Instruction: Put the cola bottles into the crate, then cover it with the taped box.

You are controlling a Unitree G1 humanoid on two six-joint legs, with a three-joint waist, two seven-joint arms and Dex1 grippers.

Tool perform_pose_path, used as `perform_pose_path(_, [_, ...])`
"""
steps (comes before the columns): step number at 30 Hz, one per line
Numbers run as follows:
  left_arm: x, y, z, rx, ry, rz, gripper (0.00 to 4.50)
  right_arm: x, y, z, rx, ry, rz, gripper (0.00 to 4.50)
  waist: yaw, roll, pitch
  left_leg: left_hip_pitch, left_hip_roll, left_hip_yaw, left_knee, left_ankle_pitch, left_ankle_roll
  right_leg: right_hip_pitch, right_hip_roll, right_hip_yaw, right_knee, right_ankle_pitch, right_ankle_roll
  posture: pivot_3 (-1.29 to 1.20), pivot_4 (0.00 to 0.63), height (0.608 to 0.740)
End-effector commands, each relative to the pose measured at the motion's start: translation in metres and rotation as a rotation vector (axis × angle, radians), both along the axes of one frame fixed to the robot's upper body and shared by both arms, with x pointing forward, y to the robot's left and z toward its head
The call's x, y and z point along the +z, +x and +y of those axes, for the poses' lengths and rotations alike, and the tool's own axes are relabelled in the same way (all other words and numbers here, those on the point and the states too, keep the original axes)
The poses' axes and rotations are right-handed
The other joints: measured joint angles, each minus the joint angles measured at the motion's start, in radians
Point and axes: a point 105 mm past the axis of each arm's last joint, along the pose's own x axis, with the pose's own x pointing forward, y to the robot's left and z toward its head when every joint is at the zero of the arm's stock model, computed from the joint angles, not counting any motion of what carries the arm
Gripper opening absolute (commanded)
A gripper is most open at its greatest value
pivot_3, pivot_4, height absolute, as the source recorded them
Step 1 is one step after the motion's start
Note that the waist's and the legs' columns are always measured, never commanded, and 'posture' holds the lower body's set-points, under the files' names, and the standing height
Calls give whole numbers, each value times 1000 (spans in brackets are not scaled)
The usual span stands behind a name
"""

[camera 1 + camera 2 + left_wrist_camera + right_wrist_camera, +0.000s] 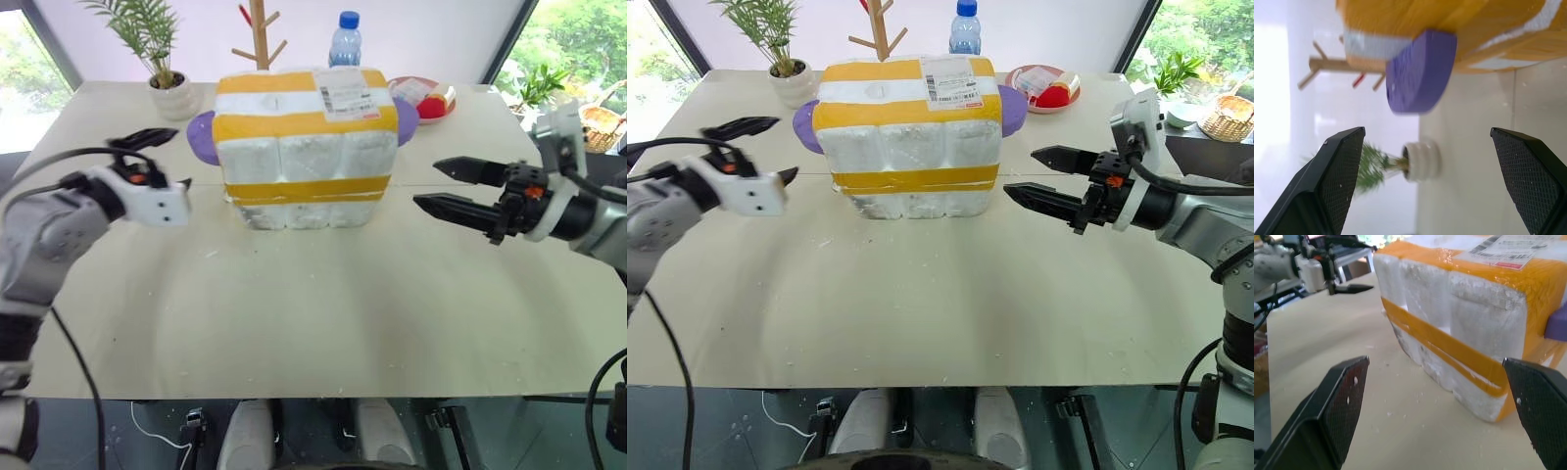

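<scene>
The taped box (294,152), white foam with wide yellow bands and a shipping label on top, stands at the table's middle back. Its lower part is white foam with a thin yellow band. The cola bottles are hidden. My left gripper (165,160) hovers to the left of the box, open and empty, apart from it. To the right of the box my right gripper (425,185) points at its side, open with nothing between its fingers.
A thick purple handle (201,137) sticks out from the box on each side. A potted plant (174,93), a wooden rack (259,39), a blue-capped water bottle (344,41) and a pink plate (431,98) with food stand along the back edge.
</scene>
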Motion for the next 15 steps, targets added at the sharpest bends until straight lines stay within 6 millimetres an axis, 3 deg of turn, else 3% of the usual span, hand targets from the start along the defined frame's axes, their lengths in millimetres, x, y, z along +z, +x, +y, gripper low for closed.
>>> perform_pose_path(1, [17, -25, 21, -24, -682, 328, 4294, 3, 3, -12, -33, -30, -35, 4500, 2, 0, 0, 0, 0, 0, 0, 0, 0, 0, 0, 0, 0, 0, 0, 0, 150, 740])
perform_pose_path(3, [25, -45, 15, -152, -906, 556, 4294, 0, 8, -16, -39, -47, -33, 4500, 3, 0, 0, 0, 0, -2, 2, 0, 0, 1, 0, -1, 1, 0, 0, 0, 150, 740])
perform_pose_path(7, [27, -49, 29, -130, -915, 669, 4294, 1, 18, -13, -6, -51, -47, 4500, 2, 1, 1, 1, -1, -1, 4, 0, 0, 3, 0, -1, 0, 0, 0, 0, 150, 740])
perform_pose_path(11, [48, -63, 15, -283, -1043, 839, 4294, 1, 25, -7, 43, -65, -55, 4500, 0, 2, 1, 1, -2, -2, 4, 0, 0, 3, 2, -1, 0, 0, 0, 0, 150, 740])
perform_pose_path(15, [53, -67, 10, -300, -1011, 877, 4294, 5, 29, -1, 76, -55, -62, 4500, 0, 2, 1, 0, -2, -2, 4, 0, 0, 2, 2, -1, 0, 0, 0, 0, 150, 740])
